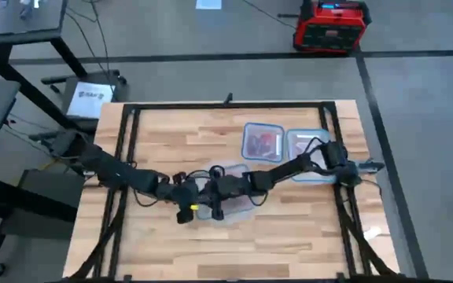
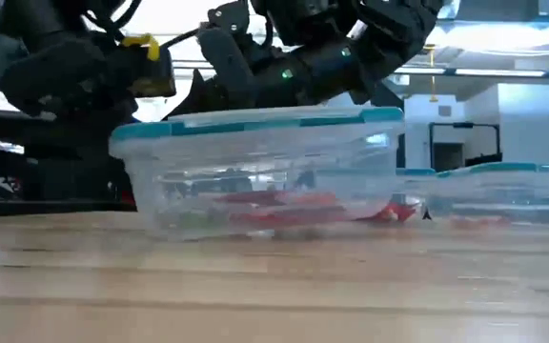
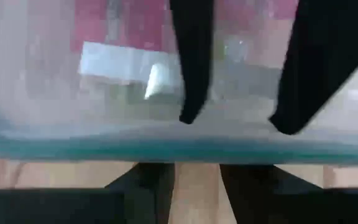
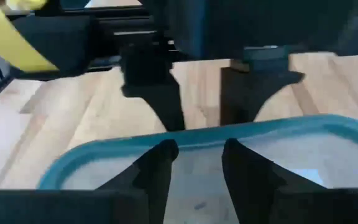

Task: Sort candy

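Observation:
A clear tub [image 2: 255, 171] with a teal rim stands on the wooden table near its middle, with red candy [image 2: 284, 208] on its bottom. My two grippers face each other across the tub's left rim [image 4: 272, 127]. My left gripper [image 3: 197, 171] is outside the tub, slanting down, open, with its fingertips just short of the rim [image 3: 104, 149]. My right gripper [image 4: 197, 146] reaches over the inside of the tub from the table's right. It is open with nothing between its fingers, and its fingertips are close to the same rim. My left gripper's fingertips [image 4: 166, 118] stand right at the outside of the tub's rim; I cannot tell whether they touch it. My right gripper's fingertips [image 3: 188, 115] hang just inside that rim over the tub; whether they touch the rim or wall cannot be told.
Two more clear tubs stand at the far right of the table: one [image 1: 262, 143] holds red candy, the other [image 1: 309, 145] lies under my right arm. A black frame [image 1: 226, 106] borders the table. Bare wood lies at the near side [image 1: 234, 251].

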Robot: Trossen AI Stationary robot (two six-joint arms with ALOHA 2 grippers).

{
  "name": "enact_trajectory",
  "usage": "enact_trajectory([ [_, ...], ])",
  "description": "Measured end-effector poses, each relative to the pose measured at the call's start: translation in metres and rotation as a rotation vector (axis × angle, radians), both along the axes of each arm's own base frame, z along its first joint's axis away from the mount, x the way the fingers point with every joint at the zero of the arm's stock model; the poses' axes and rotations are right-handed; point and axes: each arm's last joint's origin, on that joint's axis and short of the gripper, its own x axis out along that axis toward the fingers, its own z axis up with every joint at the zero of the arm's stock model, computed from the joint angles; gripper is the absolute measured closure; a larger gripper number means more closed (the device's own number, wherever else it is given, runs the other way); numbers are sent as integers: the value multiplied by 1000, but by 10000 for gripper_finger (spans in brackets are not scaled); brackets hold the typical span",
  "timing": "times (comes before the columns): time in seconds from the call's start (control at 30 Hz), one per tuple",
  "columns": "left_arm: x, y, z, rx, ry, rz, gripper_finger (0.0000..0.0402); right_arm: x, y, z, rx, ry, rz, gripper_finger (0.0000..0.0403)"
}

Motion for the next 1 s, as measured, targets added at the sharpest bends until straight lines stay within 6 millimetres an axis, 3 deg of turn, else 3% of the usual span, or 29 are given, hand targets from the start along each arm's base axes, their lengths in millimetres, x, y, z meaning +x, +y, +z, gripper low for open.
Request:
enact_trajectory([
  [0.27, -5, -8, 10, -12, 114, 56, 293, -5, -4, 26, -34, -4, 5, 282],
  [0.47, -7, -20, 30, 5, 200, 20, 293, -27, -8, 70, -78, 80, 22, 282],
  [0.6, -2, -25, 58, 25, 196, 15, 293, -60, -13, 116, -93, 189, 4, 282],
  [0.77, 18, -28, 97, 99, -11, -3, 293, -113, -15, 144, -128, 257, -87, 281],
  [0.9, 42, -20, 110, 90, -224, -29, 293, -158, -16, 134, -128, 224, -202, 281],
  [1.0, 63, -15, 101, 61, -283, -60, 293, -187, -17, 110, -65, 232, -261, 281],
])
